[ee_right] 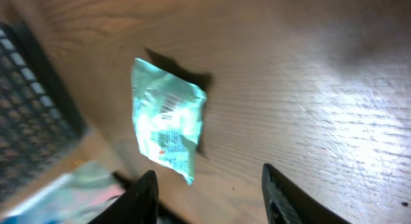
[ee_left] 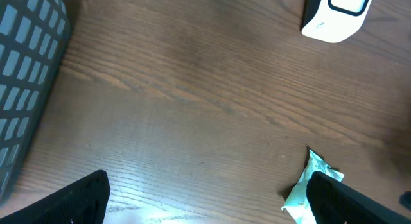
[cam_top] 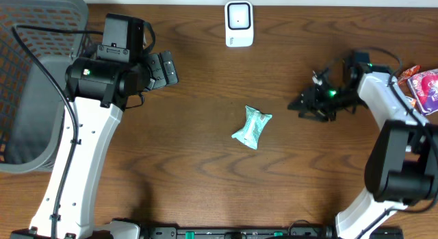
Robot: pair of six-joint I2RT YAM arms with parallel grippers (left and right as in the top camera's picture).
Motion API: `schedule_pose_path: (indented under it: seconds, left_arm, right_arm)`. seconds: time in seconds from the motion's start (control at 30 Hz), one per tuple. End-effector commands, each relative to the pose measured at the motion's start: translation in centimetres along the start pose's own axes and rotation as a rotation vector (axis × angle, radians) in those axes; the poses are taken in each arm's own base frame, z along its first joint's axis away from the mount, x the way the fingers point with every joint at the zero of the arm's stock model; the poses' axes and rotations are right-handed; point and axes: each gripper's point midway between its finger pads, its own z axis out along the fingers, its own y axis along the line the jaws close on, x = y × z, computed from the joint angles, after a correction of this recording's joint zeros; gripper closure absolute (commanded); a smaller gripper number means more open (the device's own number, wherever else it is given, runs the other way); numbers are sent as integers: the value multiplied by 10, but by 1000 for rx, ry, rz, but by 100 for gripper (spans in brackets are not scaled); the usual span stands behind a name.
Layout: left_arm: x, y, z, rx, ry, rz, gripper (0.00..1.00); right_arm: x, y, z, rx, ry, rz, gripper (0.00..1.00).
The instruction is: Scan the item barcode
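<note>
Overhead: you see the teal packet [cam_top: 252,127] lying mid-table [cam_top: 205,164], well apart from the scanner [cam_top: 239,23]. Left wrist: the left gripper [ee_left: 207,185] stands wide, empty. Right wrist: the right gripper [ee_right: 209,176] stands partly parted, empty, with the packet loose ahead.

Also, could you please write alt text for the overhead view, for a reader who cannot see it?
A green packet lies in the middle of a dark wooden table, a white scanner at the top edge. The open right gripper sits apart from the packet; the open left gripper is beside a grey basket.
</note>
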Motion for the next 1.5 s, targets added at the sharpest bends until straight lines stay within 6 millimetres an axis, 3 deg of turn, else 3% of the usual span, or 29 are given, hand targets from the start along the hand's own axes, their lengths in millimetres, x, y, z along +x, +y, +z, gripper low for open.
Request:
schedule_pose_path:
  seconds: [0.0,0.1,0.2,0.27,0.4,0.53,0.6,0.8,1.03,1.17,1.47]
  left_arm:
    - [1,1,1,-2,7,-8,2]
    - [1,1,1,-2,7,-8,2]
    - [1,1,1,-2,7,-8,2]
    - [1,1,1,-2,7,-8,2]
    - [1,1,1,-2,7,-8,2]
    - [1,1,1,-2,7,-8,2]
    - [1,1,1,-2,7,-8,2]
    - [1,1,1,-2,7,-8,2]
    - [1,1,1,-2,7,-8,2]
    - [1,1,1,-2,7,-8,2]
    - [1,1,1,-2,7,-8,2]
  right_arm:
    - [3,26,3,98,-36,-118,52]
    - [9,46,23,131,-29,-181,52]
    - [12,48,39,279,-61,-195,53]
    - [12,49,49,406,-112,-213,52]
    - [18,79,73,621,-308,-327,44]
    - [22,102,82,671,-435,-389,46]
    - [22,105,81,711,-498,-383,50]
    - [31,93,107,786,-519,-352,58]
    - [36,52,139,903,-419,-347,59]
    - [38,47,132,922,-408,-319,63]
    - [37,33,105,995,-361,-279,60]
